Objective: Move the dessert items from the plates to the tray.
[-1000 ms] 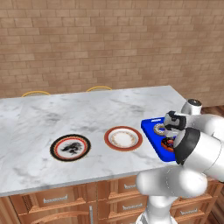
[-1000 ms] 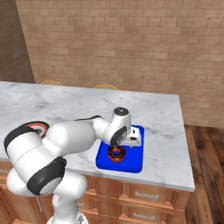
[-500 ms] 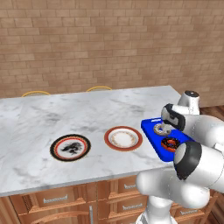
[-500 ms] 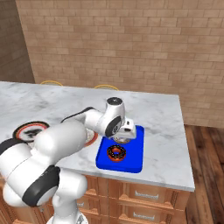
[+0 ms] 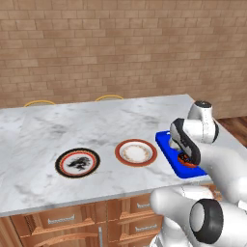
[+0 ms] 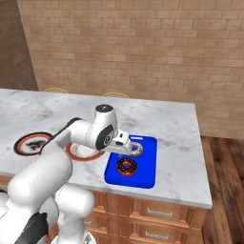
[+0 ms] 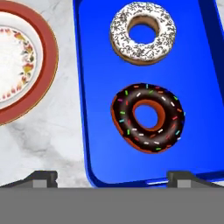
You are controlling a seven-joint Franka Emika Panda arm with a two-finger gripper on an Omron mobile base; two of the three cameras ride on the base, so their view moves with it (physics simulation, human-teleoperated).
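Gripper [image 7: 111, 177] spread wide, gripping nothing — chocolate sprinkled donut [image 7: 147, 117] lies flat on the blue tray [image 7: 94, 109], between the jaws' line but clear of them, white-glazed donut [image 7: 143, 33] just beyond it.

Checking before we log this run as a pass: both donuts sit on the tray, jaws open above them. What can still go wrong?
1. The open gripper hangs close over the chocolate donut; a low or sideways retreat might clip it.
2. That donut lies near one edge of the blue tray, so a nudge could push it onto the rim.
3. The white-glazed donut lies just beyond it, so a shove could knock one into the other.
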